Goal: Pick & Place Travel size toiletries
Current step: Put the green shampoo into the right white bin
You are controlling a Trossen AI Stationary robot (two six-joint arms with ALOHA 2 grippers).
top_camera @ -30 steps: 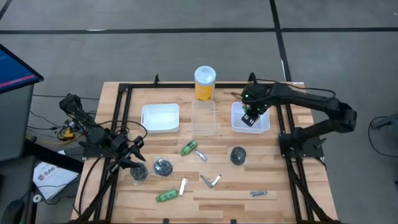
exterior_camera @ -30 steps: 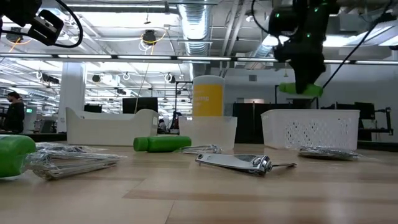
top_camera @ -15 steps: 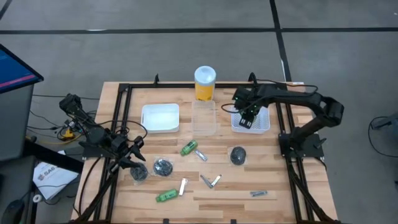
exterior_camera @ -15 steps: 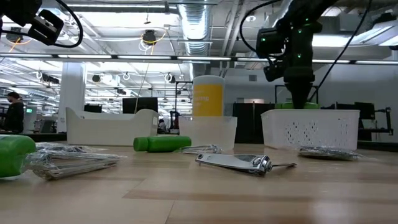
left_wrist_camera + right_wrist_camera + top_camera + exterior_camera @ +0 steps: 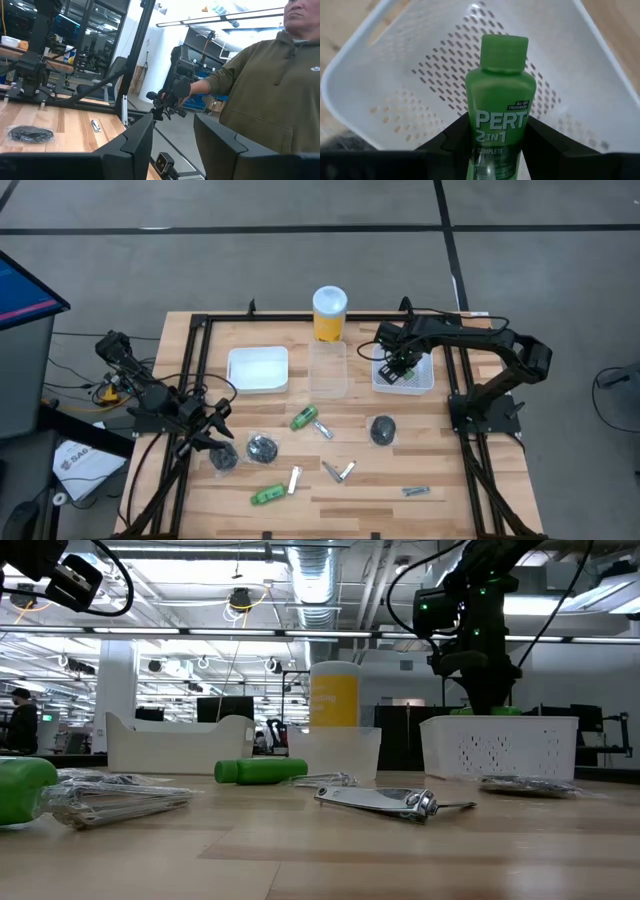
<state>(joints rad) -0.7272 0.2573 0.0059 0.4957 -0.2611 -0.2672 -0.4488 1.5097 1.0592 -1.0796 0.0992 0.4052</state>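
My right gripper (image 5: 401, 366) reaches down into the white perforated basket (image 5: 425, 383) at the table's far right and is shut on a small green bottle (image 5: 498, 102) labelled PERT. In the low view the bottle (image 5: 497, 711) shows at the basket's rim. My left gripper (image 5: 215, 431) waits open near the table's left edge. Loose on the wood lie two more green bottles (image 5: 304, 418) (image 5: 267, 495), dark round flat items in clear wrap and several slim silvery pieces (image 5: 338, 471). My right gripper pinches the green bottle's lower body (image 5: 495, 142) between its two fingers (image 5: 451, 136), coming from above and pointing down into the basket. The bottle lies along the fingers, its cap (image 5: 503, 49) pointing away over the basket's floor. Whether it touches the floor, I cannot tell.
A tall yellow cylinder with a white lid (image 5: 329, 312) stands at the far edge. A clear tray (image 5: 328, 368) and a white tray (image 5: 258, 368) lie left of the basket. Black frame rails run along both table sides. A person in an olive hoodie (image 5: 270, 90) stands beyond the table.
My right gripper has carried the green bottle down from above the basket until it sits at the rim. It has stayed shut on the bottle.
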